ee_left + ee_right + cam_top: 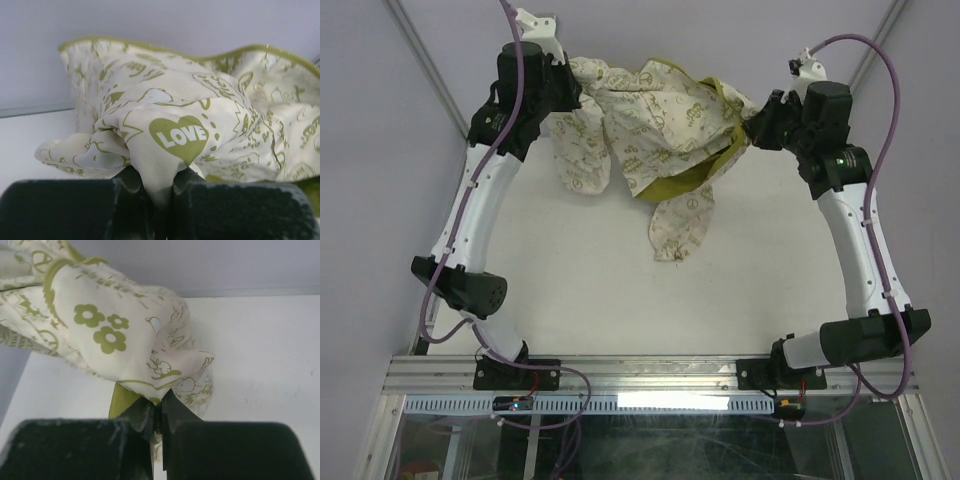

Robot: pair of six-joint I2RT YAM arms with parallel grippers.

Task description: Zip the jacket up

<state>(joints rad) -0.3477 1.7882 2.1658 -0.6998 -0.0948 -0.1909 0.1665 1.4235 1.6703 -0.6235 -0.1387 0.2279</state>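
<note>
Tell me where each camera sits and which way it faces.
Top external: above and behind, looking down on the table; left arm and right arm show.
Left wrist: on the left arm, looking along the left gripper, shut on the jacket.
Right wrist: looking along the right gripper, shut on it.
Shared: all see the jacket.

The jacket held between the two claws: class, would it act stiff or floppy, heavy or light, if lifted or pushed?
Likely floppy: the jacket sags and bunches between the left claw and right claw, a flap drooping below. Probably light: small pinches of fabric seem to carry it. Pushed, it would likely crumple rather than slide whole.
</note>
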